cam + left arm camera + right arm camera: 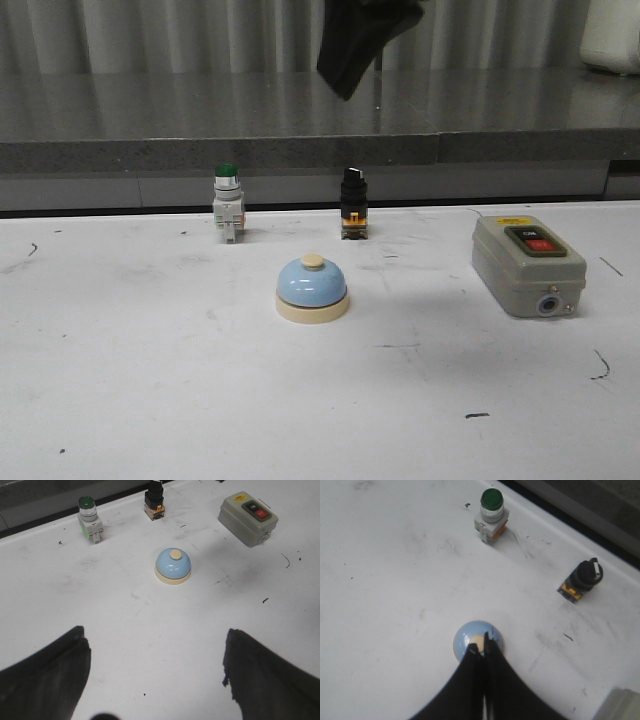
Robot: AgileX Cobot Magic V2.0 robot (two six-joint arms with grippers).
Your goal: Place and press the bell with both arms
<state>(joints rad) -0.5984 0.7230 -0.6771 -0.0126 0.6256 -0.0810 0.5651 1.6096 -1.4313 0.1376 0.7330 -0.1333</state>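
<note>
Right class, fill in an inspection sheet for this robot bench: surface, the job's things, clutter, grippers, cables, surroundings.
Surface: white table, scuffed, with small dark marks.
Job's things: light-blue bell with cream base and button, upright near the middle of the table, nothing touching it in the front view.
Clutter: green-capped push button and black selector switch along the far edge; grey switch box with black and red buttons to the right.
Grippers: left gripper open, empty, back from the bell; right gripper shut, high above the bell.
Cables: nothing seen.
Surroundings: grey ledge and corrugated wall behind the table.
</note>
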